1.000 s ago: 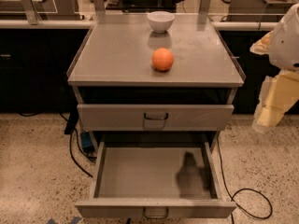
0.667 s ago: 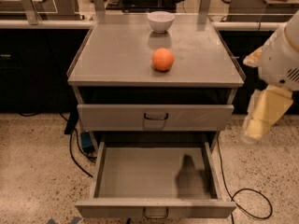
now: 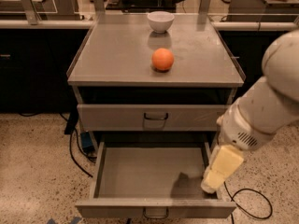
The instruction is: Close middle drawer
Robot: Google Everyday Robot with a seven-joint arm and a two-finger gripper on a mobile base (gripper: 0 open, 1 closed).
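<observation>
My gripper point(image 3: 213, 181) hangs low at the right side of the counter point(image 3: 117, 55), below its front right corner, on the end of my white arm point(image 3: 264, 106), which comes in from the right. It points down and to the left. It is wide open.

The middle drawer point(image 3: 140, 171) is pulled far out past the counter's front edge, showing its plain grey tray. My gripper's tip is over the drawer's right wall, near its front right corner, and casts a dark shadow on the tray floor just to the left. I cannot tell if it touches the wall. The drawer's small loop handle point(image 3: 155, 213) sits at the middle of the low front panel, well to the left of my gripper and lower.

The top drawer point(image 3: 196, 118) above is shut, below a dark gap under the counter's front edge. On the counter an orange point(image 3: 163, 59) lies near the middle and a white bowl point(image 3: 160, 21) stands by the back edge.
</observation>
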